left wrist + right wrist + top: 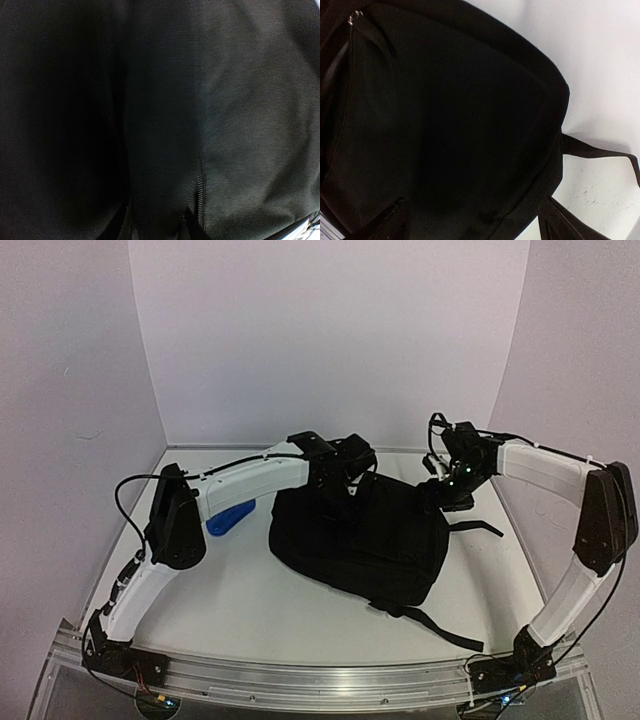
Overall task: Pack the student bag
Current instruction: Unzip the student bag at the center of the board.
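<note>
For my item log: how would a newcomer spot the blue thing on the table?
Find the black backpack in the middle of the white table. Left of it, under the left arm, lies a small blue object, the only coloured thing among black and white.

No readable text shows anywhere, even on the student bag.

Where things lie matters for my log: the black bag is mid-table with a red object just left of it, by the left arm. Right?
Not quite: the top external view shows the object left of the student bag is blue, not red. The rest holds: bag mid-table, object by the left arm.
</note>
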### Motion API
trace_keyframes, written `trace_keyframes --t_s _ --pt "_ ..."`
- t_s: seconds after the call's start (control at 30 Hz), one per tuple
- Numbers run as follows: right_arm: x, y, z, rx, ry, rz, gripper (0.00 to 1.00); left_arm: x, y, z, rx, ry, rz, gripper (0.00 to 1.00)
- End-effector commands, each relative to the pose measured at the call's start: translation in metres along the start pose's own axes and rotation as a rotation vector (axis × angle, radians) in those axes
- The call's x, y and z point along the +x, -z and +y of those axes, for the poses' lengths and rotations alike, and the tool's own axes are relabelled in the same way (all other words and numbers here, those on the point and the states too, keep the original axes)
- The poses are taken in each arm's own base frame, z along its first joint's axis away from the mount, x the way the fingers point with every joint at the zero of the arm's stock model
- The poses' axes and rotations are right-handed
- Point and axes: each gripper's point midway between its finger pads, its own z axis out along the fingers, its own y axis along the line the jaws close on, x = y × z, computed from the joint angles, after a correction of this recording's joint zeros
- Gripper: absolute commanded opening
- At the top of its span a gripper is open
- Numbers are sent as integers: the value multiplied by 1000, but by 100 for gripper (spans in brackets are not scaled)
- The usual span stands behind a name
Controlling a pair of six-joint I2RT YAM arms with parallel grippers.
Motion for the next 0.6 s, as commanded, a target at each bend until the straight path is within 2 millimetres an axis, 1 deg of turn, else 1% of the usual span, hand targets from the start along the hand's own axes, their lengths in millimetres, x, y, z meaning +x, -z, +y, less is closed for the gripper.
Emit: trace_keyframes --t_s 0.0,0.07,0.1,0.13,0.17,0.23,0.27,0.3,0.37,0.43,0.5,0.57 --pt "10 -2 15 -98 51 42 82 -15 43 9 46 103 -85 13" --pt "7 -21 21 -144 73 84 79 -10 46 10 88 155 -81 2" --pt "2 -30 23 -159 84 93 78 -7 48 9 123 178 -74 0" --pt "-7 -34 26 -173 95 85 76 -4 51 7 170 190 -72 0" --pt "-13 -44 27 -185 103 92 76 -1 53 5 206 202 -73 0" --pt "-35 -52 32 -208 122 54 75 2 61 -1 284 220 -91 0" --pt "-45 -55 35 -221 129 37 75 7 65 0 306 235 -89 0" --pt "-59 -58 39 -241 130 18 75 5 69 1 331 257 -104 0" --pt "-85 -57 46 -265 136 -28 75 8 73 8 363 294 -117 0" --pt "-103 -60 47 -259 145 -56 75 9 76 14 406 327 -122 0" --pt "-119 -60 45 -239 157 -89 75 11 74 18 461 345 -119 0" --pt "-135 -53 43 -215 158 -123 75 10 67 22 494 373 -112 0"
